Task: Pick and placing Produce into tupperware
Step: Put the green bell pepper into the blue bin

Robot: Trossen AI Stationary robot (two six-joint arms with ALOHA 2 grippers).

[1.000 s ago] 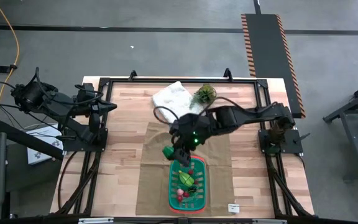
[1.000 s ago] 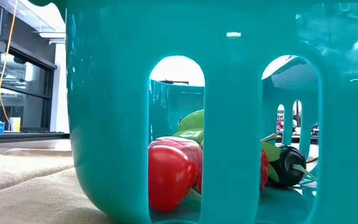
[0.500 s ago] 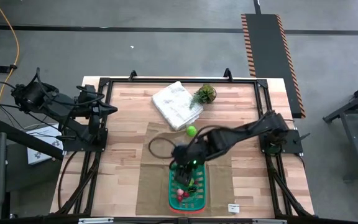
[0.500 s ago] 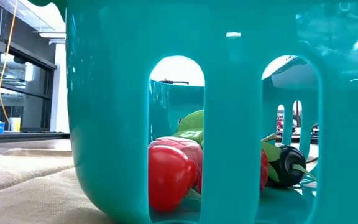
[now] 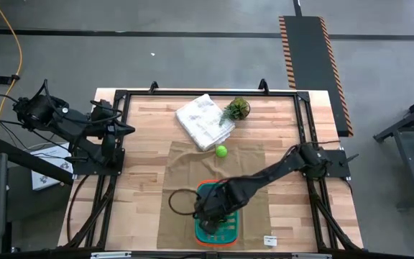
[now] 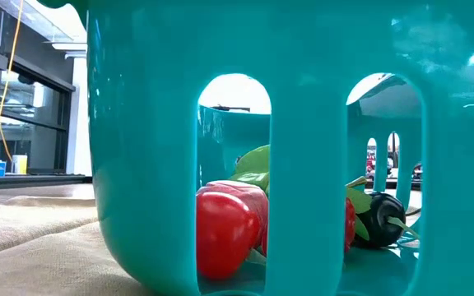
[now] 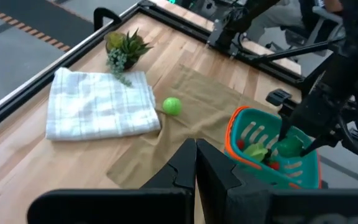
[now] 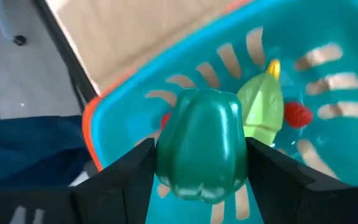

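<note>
You're basically staring straight into the side of the teal basket (image 6: 146, 123), its slotted wall fills nearly the whole shot. Through the left slot you can see a shiny red piece (image 6: 225, 230) sitting on the basket floor, with a light green piece (image 6: 253, 164) just behind and above it. Through the right slot there's a dark rounded thing (image 6: 381, 218) with green leafy bits. The basket sits on a tan cloth (image 6: 39, 238). Off to the left, room windows and an orange cable (image 6: 6, 82).
</note>
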